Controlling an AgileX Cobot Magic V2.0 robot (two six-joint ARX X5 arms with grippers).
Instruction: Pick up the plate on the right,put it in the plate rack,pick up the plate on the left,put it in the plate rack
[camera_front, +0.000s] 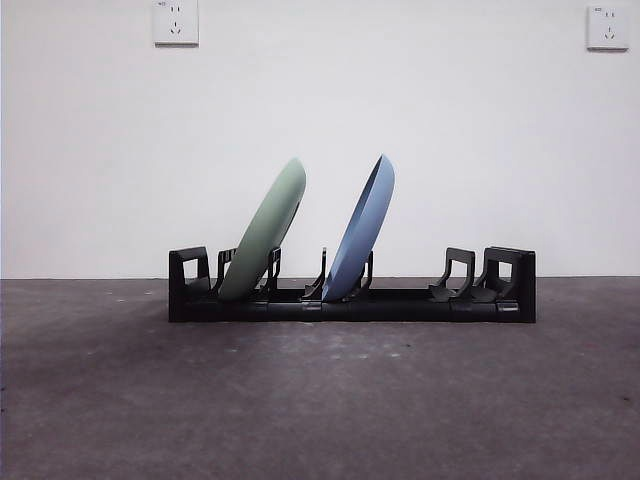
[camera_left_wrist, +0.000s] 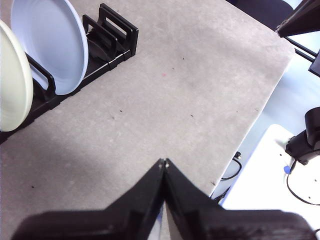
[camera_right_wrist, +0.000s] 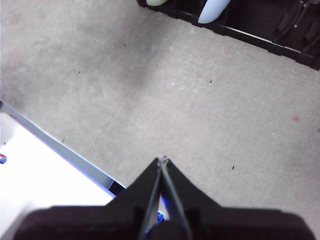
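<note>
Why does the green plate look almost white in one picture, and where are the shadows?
In the left wrist view bright light washes the green plate pale cream, while the front view shows its true soft green. In the front view a faint shadow lies on the table before the plate rack. In the right wrist view the table looks evenly lit, with only a dim darker patch.

Matte black tapered tool (camera_left_wrist: 164, 162) jaws

Left gripper (camera_left_wrist: 164, 162) jaws closed over bare table (camera_left_wrist: 190, 90); blue plate (camera_left_wrist: 50, 42) and pale green plate (camera_left_wrist: 12, 80) racked in plate rack (camera_left_wrist: 112, 35).
</note>
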